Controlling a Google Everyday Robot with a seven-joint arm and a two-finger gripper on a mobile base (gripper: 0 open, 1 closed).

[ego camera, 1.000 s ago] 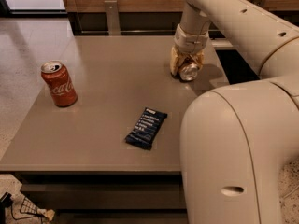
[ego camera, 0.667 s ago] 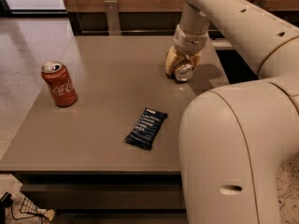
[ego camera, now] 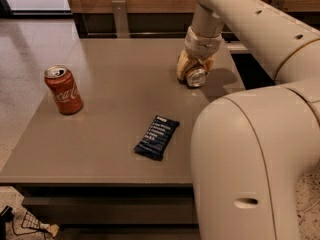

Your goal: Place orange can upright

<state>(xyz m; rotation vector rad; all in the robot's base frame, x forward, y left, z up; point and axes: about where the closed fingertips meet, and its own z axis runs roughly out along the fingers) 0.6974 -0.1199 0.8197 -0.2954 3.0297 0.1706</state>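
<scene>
We see the end effector (ego camera: pixel 194 72) at the far right part of the grey surface (ego camera: pixel 120 79), hanging straight down from the cream arm (ego camera: pixel 235 14). It is closed around the orange can (ego camera: pixel 196 77). The can sits tilted in the grasp, its silver end turned toward us and downward, and only a little of its golden body shows between the pale fingers (ego camera: pixel 182 66). It is low over the surface; we cannot tell whether its lower rim touches.

Well apart, near the left edge, a red Coca-Cola can (ego camera: pixel 63 90) stands upright with its top opened. Nearer the front edge, between the two cans, a dark blue snack bar (ego camera: pixel 157 137) lies flat at a slant. The robot's bulky cream body (ego camera: pixel 250 159) fills the lower right of the view.
</scene>
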